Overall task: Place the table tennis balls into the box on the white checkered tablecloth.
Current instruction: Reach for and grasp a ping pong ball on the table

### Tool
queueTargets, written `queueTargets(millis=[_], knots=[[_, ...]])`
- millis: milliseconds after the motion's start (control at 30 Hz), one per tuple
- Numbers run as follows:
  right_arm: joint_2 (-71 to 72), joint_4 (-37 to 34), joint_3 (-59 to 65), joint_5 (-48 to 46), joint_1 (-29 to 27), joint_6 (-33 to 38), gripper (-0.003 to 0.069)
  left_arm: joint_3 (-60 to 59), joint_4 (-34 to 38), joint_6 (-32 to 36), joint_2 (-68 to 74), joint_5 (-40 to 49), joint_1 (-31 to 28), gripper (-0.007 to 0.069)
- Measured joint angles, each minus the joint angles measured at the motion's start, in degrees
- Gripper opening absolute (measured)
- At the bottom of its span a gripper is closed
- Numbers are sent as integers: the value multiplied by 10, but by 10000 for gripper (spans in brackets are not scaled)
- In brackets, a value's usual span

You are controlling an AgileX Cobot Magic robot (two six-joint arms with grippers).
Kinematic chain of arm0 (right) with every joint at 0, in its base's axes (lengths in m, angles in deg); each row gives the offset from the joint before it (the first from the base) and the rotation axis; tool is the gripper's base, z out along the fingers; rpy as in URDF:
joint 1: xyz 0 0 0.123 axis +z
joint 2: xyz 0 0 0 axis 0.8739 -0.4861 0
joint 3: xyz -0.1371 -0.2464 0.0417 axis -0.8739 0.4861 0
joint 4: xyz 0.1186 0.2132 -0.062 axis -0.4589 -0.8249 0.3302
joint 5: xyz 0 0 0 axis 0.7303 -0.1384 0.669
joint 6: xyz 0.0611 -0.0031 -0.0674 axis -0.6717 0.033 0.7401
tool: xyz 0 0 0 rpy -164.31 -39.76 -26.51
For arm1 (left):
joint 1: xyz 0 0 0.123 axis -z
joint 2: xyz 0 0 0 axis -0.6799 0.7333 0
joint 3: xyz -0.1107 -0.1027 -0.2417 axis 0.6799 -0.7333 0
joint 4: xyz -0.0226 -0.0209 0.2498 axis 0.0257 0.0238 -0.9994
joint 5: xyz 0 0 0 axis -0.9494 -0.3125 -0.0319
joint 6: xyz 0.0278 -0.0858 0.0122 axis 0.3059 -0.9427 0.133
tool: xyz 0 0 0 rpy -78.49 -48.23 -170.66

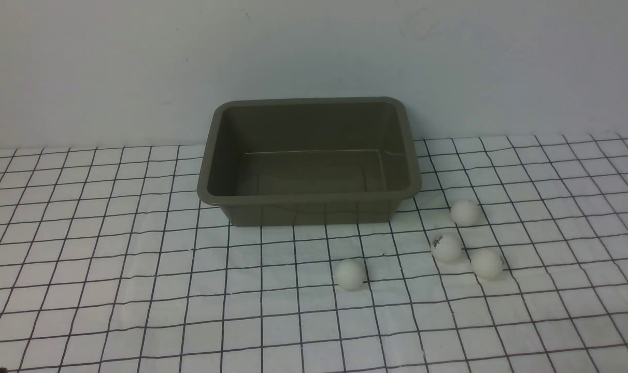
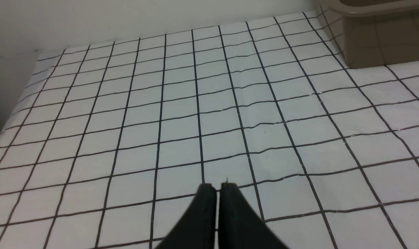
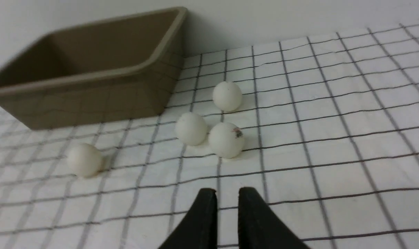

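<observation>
box (image 1: 310,197): olive-grey tub, upright, at the far edge of the table (image 1: 60,331), roughly mid-width, back close to the wall (image 1: 138,62). Inside there's only bare floor and sloping walls.

All four table tennis balls lie outside on the white checkered tablecloth (image 1: 112,290), none touching the box.
- far ball (image 1: 465,212): just off the box's front right corner.
- logo ball (image 1: 446,247): a bit nearer the table's front edge, dark print facing the front camera.
- right ball (image 1: 487,263): just beside the logo ball, toward the table's right edge. Can't tell if they touch.
- lone ball (image 1: 350,273): apart from the other three, in front of the box's front wall, right of its middle.

left fingers (image 2: 207,197): closed, tips all but together, nothing between them, over bare cloth on the table's left side. One box corner shows at the edge of that view.

right fingers (image 3: 206,200): slightly parted, narrow gap, holding nothing. They're well above the cloth on the near side of the three-ball cluster, touching none.
</observation>
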Motion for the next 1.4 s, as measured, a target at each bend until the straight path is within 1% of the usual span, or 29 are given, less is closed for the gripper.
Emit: queueTargets(millis=[67,100,200,267,400,533,700,767,833,933,1000,1033,1133,1167,1267,1333,1367,1400], knots=[[0,-79,0,2,0,0,81,0,0,0,0,0,0,-4],[0,-137,0,4,0,0,81,0,0,0,0,0,0,-4],[0,-278,0,4,0,4,81,0,0,0,0,0,0,-4],[0,-357,0,8,0,9,81,0,0,0,0,0,0,-4],[0,-465,0,25,0,11,81,0,0,0,0,0,0,-4],[0,-503,0,64,0,11,81,0,0,0,0,0,0,-4],[0,-517,0,82,0,16,81,0,0,0,0,0,0,-4],[0,-519,0,83,0,28,81,0,0,0,0,0,0,-4],[0,-519,0,86,0,57,81,0,0,0,0,0,0,-4],[0,-519,-18,74,0,139,81,0,0,0,0,0,0,-4],[0,-519,-58,40,0,219,81,0,0,0,0,0,0,-4],[0,-519,-83,24,0,249,81,0,0,0,0,0,0,-4],[-27,-505,-148,-26,0,307,81,0,0,0,0,0,0,-4],[-46,-487,-169,-42,0,316,81,0,0,0,0,0,0,-4],[-122,-385,-229,-91,0,321,61,0,0,0,0,0,0,-4],[-175,-308,-262,-126,0,311,32,0,0,0,0,0,0,-4],[-212,-258,-284,-145,0,303,13,0,0,0,0,0,0,-4],[-234,-233,-296,-158,0,296,6,0,0,0,0,0,0,-4]])
